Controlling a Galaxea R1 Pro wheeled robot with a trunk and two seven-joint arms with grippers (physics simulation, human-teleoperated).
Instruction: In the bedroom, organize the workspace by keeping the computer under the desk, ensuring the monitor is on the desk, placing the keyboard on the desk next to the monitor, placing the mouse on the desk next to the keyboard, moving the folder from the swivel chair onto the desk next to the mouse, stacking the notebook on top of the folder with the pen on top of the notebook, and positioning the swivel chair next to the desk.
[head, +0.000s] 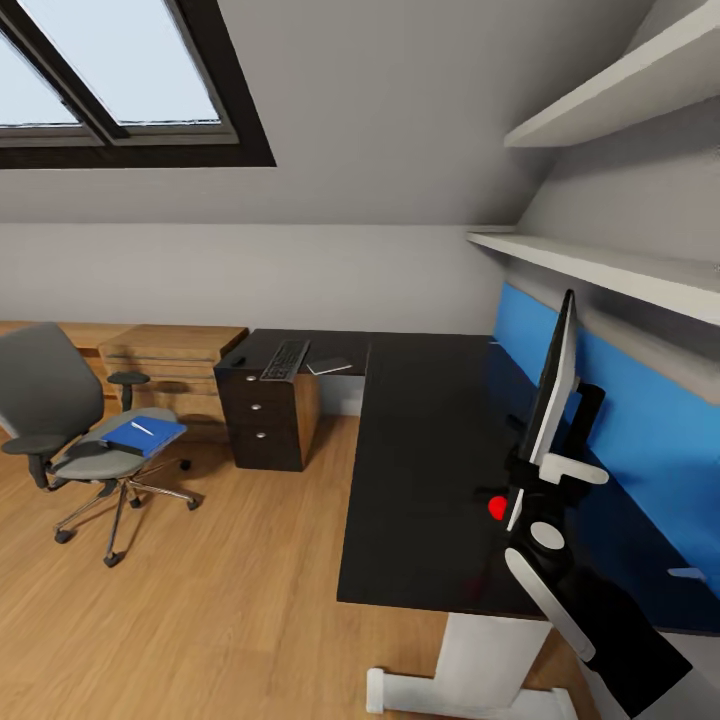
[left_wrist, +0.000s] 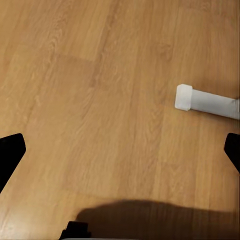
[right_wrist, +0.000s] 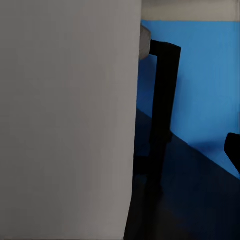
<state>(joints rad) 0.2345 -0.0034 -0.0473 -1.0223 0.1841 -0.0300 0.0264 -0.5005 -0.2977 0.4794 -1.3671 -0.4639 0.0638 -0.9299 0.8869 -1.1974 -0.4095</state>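
Head view: the black L-shaped desk (head: 420, 480) fills the centre and right of the frame, backed by a blue panel (head: 640, 420). The monitor (head: 555, 385) stands edge-on at right, and the right gripper (head: 545, 470) is at its lower edge, apparently grasping it. The keyboard (head: 286, 360) and a notebook (head: 329, 366) lie on the desk's far wing, above a drawer unit (head: 268, 415). At left, the swivel chair (head: 70, 430) stands well apart from the desk, with the blue folder (head: 145, 435) on its seat and a pen (head: 142, 428) on top.

Left wrist view: the left gripper (left_wrist: 120, 150) hangs released over wooden floor (left_wrist: 90, 100); a white desk foot (left_wrist: 205, 100) lies nearby.

Right wrist view: the monitor's grey back (right_wrist: 67, 120) blocks the left half of the frame, its black stand (right_wrist: 160, 110) beyond.
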